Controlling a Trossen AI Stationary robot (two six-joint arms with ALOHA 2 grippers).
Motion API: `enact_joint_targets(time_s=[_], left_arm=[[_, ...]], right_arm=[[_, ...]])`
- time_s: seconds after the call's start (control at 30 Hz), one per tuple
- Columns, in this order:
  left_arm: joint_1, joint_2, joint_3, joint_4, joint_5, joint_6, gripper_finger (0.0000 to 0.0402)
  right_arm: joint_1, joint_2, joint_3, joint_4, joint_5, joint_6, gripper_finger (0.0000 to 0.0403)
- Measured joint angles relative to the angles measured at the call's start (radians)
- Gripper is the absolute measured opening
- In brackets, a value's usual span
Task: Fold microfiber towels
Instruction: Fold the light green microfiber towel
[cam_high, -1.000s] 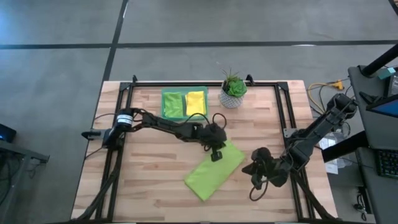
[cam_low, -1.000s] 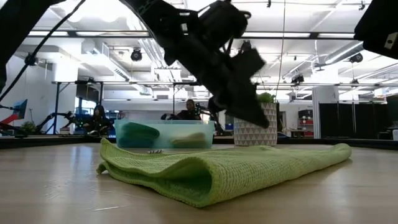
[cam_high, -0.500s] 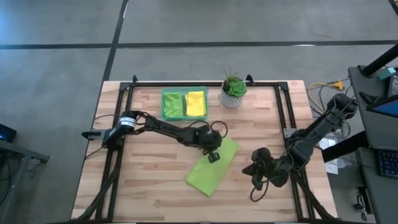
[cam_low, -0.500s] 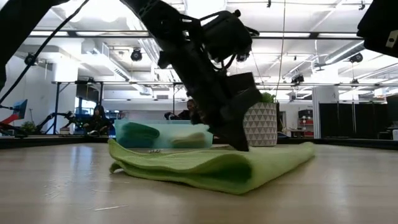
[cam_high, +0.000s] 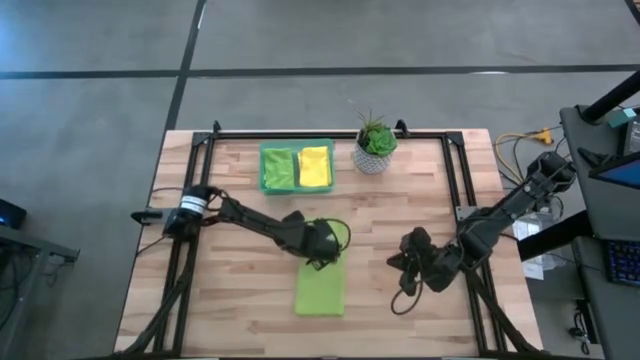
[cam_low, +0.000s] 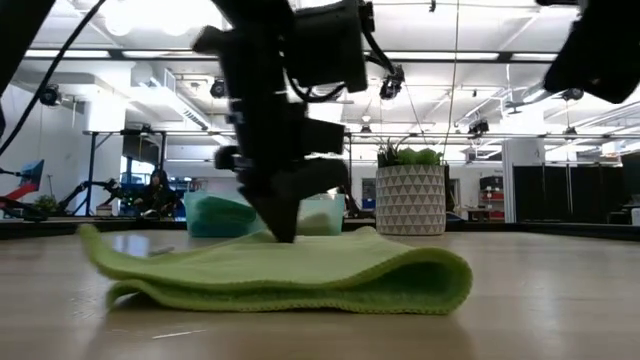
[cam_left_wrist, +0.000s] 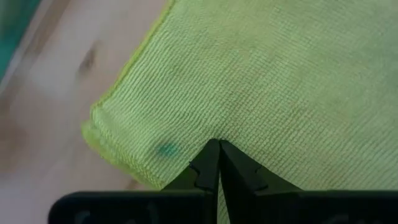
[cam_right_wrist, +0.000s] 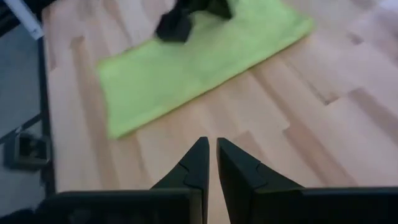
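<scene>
— What's under you?
— A pale plank table (cam_high: 240, 290), a bright hall behind it.
— And the towel?
— The folded lime towel (cam_high: 321, 290) lies mid-table, long axis running toward the green tray. My left gripper (cam_high: 322, 258) is pressed shut on top of it; my right gripper (cam_high: 408, 262) waits closed beside it.

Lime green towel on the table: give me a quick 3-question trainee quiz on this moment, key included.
1. True or false: the lime green towel lies folded over on the table.
2. Which gripper is at the towel? A) left gripper B) right gripper
3. What sits in the green tray?

Key:
1. True; the low view shows two layers.
2. A; its fingers are pressed shut on the towel's top, while the right one hangs beside it, shut on nothing.
3. A green cloth and a yellow cloth.
</scene>
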Motion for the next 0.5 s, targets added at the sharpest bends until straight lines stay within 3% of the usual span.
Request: enact_joint_targets(time_s=[0.23,0.33,0.5], left_arm=[[-0.066,-0.148,-0.004,-0.009,-0.180,-0.024,0.0000],[-0.086,-0.223,-0.011,0.043,-0.219,0.117,0.0000],[-0.144,-0.355,-0.034,0.119,-0.193,0.417,0.0000]], right_arm=[[-0.086,0.005,0.000,0.076,0.049,-0.062,0.0028],[-0.114,0.021,-0.001,0.170,0.068,-0.132,0.0028],[-0.155,0.083,-0.001,0.383,0.066,-0.297,0.0028]])
